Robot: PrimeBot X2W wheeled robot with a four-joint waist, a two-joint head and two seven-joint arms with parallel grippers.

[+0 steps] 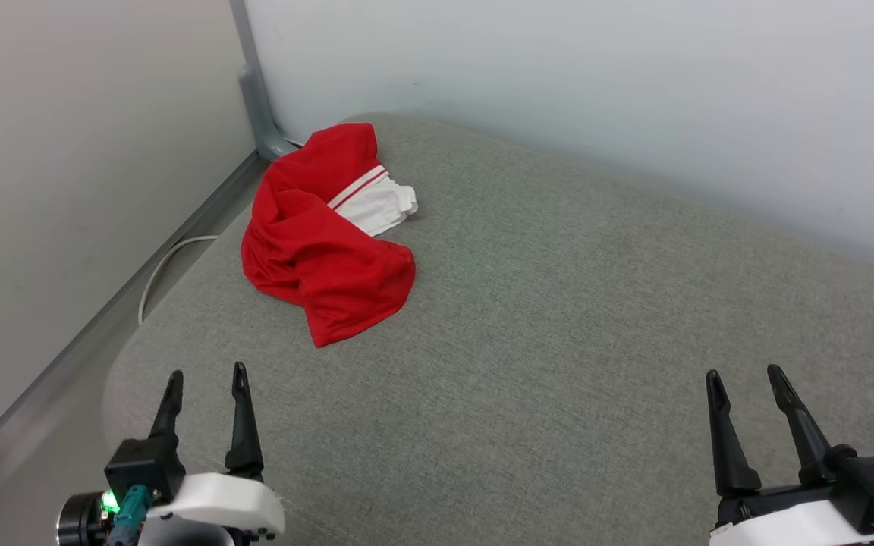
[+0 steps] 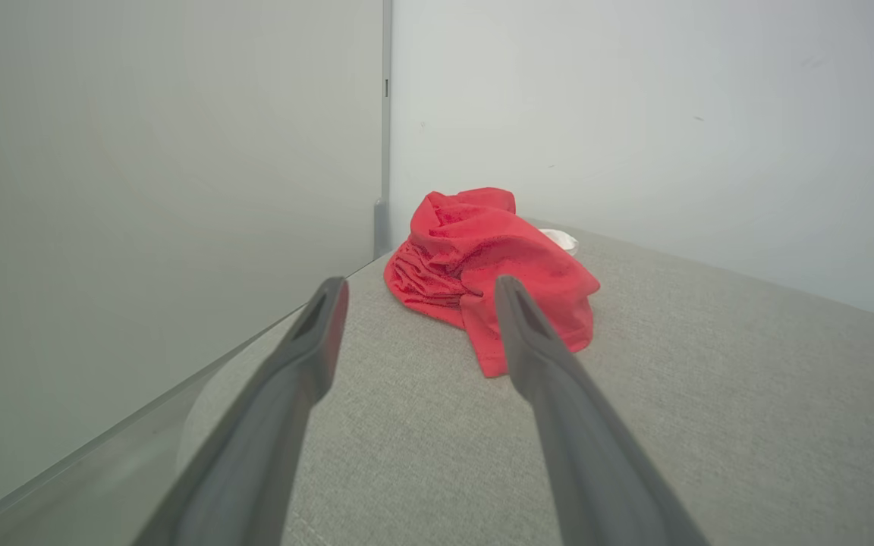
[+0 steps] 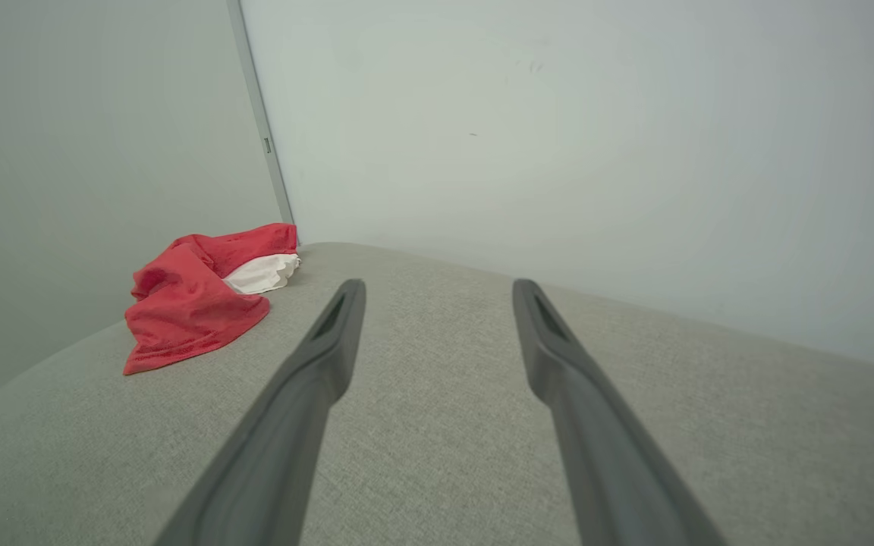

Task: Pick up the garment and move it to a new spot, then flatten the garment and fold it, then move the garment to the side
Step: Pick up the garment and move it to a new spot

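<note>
Red soft-fabric jersey shirt [image 1: 315, 250], crumpled in a heap, white sleeve with red stripe trim poking out its right side. It sits at the far-left corner of the grey woven cushion [image 1: 558, 341]. Long axis runs far-to-near along the left edge, loose red tail pointing back at me. It lies ahead of my left gripper [image 1: 207, 373], whose fingers are spread with nothing held, not touching. My right gripper [image 1: 743, 373], also spread and empty, is at the near-right edge, much farther off. Left arm is nearer, so my pick, I judge. No numerals, letters or brand readable. Thin white cable [image 1: 156, 273] lies off the left edge.
</note>
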